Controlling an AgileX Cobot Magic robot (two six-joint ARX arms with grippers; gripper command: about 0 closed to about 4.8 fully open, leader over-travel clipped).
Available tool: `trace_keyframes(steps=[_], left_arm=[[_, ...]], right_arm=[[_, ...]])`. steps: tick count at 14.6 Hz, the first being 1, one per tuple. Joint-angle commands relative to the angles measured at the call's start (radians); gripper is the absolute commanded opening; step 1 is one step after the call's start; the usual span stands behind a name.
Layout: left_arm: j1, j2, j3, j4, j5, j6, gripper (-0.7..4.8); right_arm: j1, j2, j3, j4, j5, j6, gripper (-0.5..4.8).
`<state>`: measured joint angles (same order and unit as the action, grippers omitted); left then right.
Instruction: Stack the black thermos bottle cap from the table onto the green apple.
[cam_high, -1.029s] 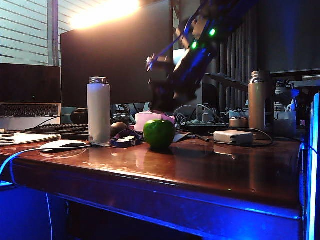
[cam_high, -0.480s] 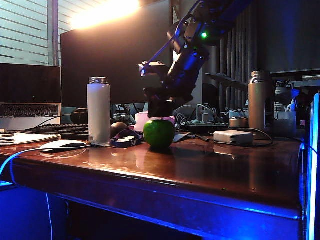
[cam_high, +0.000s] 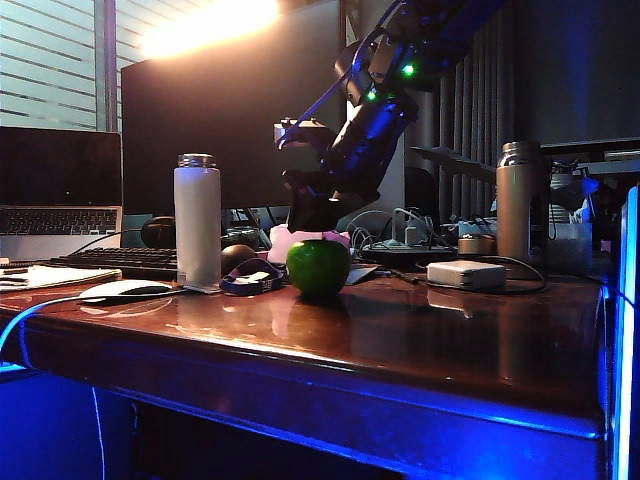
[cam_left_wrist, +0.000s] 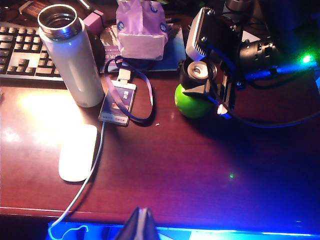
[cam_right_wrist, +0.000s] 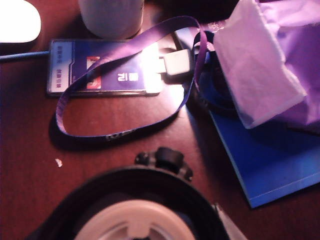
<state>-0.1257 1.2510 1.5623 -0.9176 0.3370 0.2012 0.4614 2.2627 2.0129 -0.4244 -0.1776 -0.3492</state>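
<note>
The green apple (cam_high: 318, 267) stands on the table (cam_high: 420, 330) near its middle. Directly over the apple's top, my right gripper (cam_high: 312, 214) is shut on the black thermos bottle cap (cam_left_wrist: 198, 73), whose tan face points up. I cannot tell whether the cap's underside touches the apple (cam_left_wrist: 192, 104). The cap's black rim and pale inner face (cam_right_wrist: 135, 222) fill the near edge of the right wrist view. My left gripper (cam_left_wrist: 142, 226) hangs shut and empty over the table's front edge, well short of the apple.
A white open bottle (cam_high: 197, 220) and a lanyard badge (cam_left_wrist: 119, 100) lie left of the apple. A pink tissue pack (cam_left_wrist: 142, 30) sits behind it, and a white mouse (cam_left_wrist: 77, 152) further left. A steel thermos (cam_high: 518, 200) and white adapter (cam_high: 465, 273) stand at the right.
My right gripper has come down with the cap to the top of the apple and edged slightly left. The apple and my left gripper have stayed put.
</note>
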Motion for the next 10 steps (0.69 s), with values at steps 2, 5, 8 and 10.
trace_keyframes(steps=[2, 5, 8, 10], left_arm=[[0.0, -0.003, 0.003, 0.005, 0.003, -0.003, -0.04], [0.0, -0.003, 0.003, 0.004, 0.003, -0.003, -0.04], [0.0, -0.003, 0.003, 0.002, 0.003, 0.001, -0.04], [0.0, -0.003, 0.003, -0.003, 0.003, 0.001, -0.04]], right_arm=[[-0.002, -0.005, 0.004, 0.01, -0.001, 0.016, 2.59], [-0.01, 0.014, 0.003, 0.014, 0.003, 0.038, 2.6], [-0.01, 0.034, 0.003, 0.01, 0.01, 0.037, 2.6], [-0.01, 0.039, 0.003, 0.009, 0.03, 0.035, 2.6]])
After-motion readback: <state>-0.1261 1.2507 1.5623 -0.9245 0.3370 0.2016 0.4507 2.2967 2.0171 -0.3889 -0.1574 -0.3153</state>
